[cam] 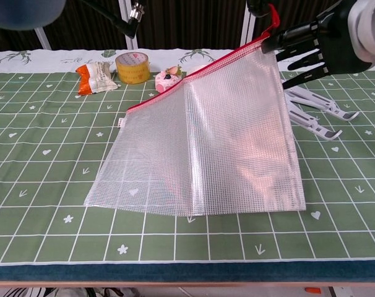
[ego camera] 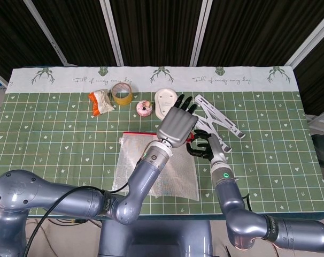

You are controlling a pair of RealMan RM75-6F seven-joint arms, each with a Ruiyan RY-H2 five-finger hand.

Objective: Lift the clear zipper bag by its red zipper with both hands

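Left hand (ego camera: 176,126) sat mid-frame in the head view, back of the hand facing the camera, fingers stretched toward the top of the picture; what lay under its palm was hidden, so I could not tell if it held anything. In the chest view a dark fingertip of it showed at the top edge. Right hand (cam: 327,46) showed at the upper right of the chest view, dark fingers (cam: 299,31) pinching the raised corner of the red zipper (cam: 206,68).

Green tablecloth (cam: 45,179) filled both views. Clear zipper bag (cam: 206,148) took the centre of the chest view, its right zipper corner lifted high, the zipper line sloping down to the left, the bottom edge and left corner resting on the cloth. In the head view the bag (ego camera: 131,160) lay lower centre, partly covered by the left forearm.

White folding stand (cam: 314,114) lay right of the bag, just beside its edge. White round device (ego camera: 165,101) was above centre in the head view. Yellow tape roll (cam: 132,67) stood upper left, snack packet (cam: 94,77) near it on the left, small pink cake toy (cam: 168,77) right of the roll, touching neither.
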